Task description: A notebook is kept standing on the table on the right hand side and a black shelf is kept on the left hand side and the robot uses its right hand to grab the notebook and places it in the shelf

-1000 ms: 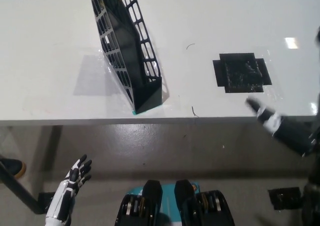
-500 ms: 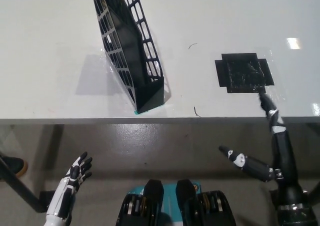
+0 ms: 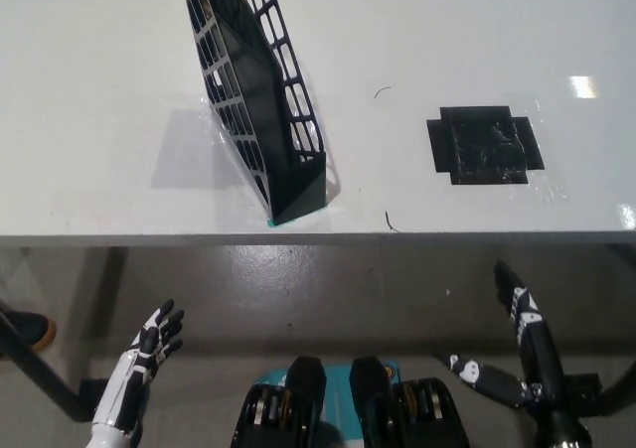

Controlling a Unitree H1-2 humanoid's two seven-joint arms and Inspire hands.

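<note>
No notebook shows on the table [image 3: 99,90]; the shelf [image 3: 260,100] already holds something dark. Your right hand [image 3: 517,354] hangs empty, fingers spread, below the edge; the left hand [image 3: 144,354] rests open. Expect a light, stiff notebook: grip it by the spine.

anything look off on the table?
No notebook is visible. The black shelf stands skewed near the front edge of the table, and a patch of black tape sits bare on the right. Both hands are below the table.
</note>
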